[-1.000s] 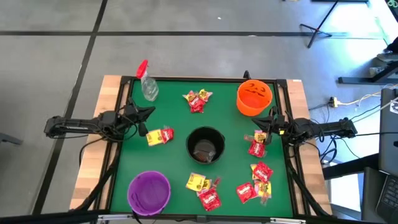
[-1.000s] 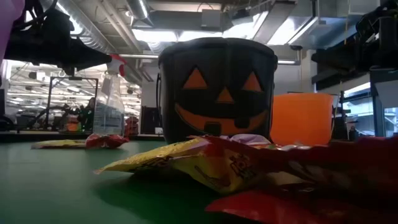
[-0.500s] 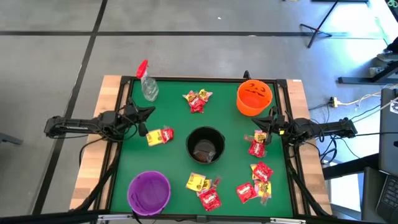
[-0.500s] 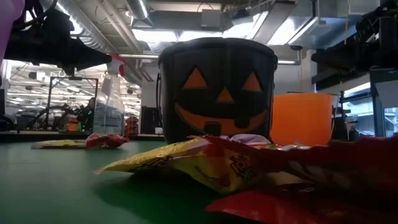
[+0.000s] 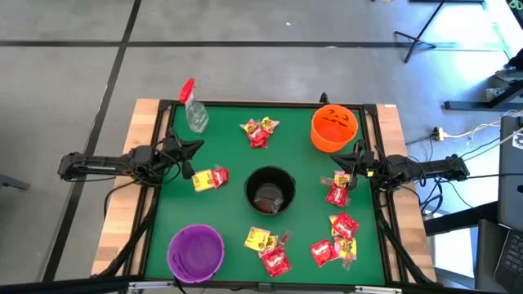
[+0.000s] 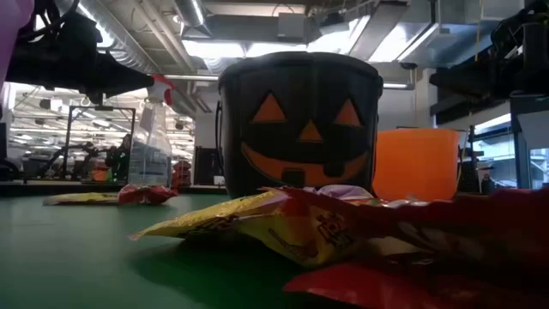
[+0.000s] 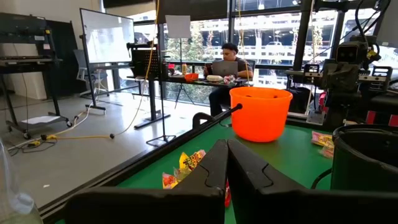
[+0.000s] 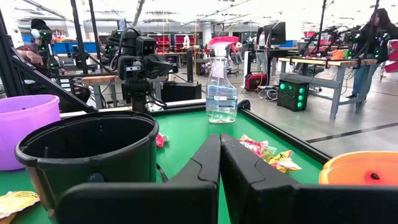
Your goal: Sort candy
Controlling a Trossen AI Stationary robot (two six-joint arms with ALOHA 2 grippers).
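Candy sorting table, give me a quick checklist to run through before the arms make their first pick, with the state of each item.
1. Left tool at the table's left edge, shut, holding nothing: ok, but must open before a pick.
2. Right tool at the right edge, shut, empty: ok, same note.
3. Black pumpkin bucket upright at centre: ok.
4. Orange bowl and purple bowl upright on the green mat: ok.
5. Candy lies loose in several clusters on the mat: ok; which packets overlap, cannot tell.
6. Spray bottle stands at the far left corner, clear of the candy: ok.
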